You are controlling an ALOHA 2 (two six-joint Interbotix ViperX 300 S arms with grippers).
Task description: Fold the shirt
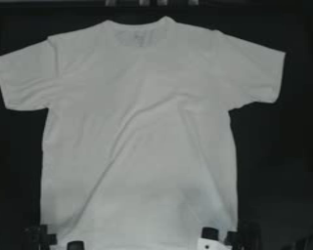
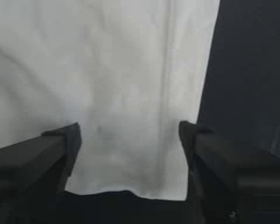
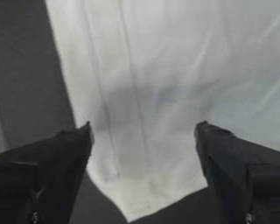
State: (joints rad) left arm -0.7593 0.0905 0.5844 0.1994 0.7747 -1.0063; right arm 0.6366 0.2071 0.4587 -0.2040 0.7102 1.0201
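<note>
Shirt (image 1: 139, 132) lies spread flat on the dark counter (image 1: 277, 185), collar at the far edge, both sleeves out to the sides, hem nearest the arms; no fold shows yet, so by my reading the whole task is still ahead. Left claw (image 2: 129, 144) and right claw (image 3: 143, 140) each hover over a hem corner, jaws spread wide and gripping nothing.

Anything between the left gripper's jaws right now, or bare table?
Shirt. Left wrist view shows the left gripper open, jaws spread over the white fabric near a hem corner; no dark table between them except below the hem.
</note>
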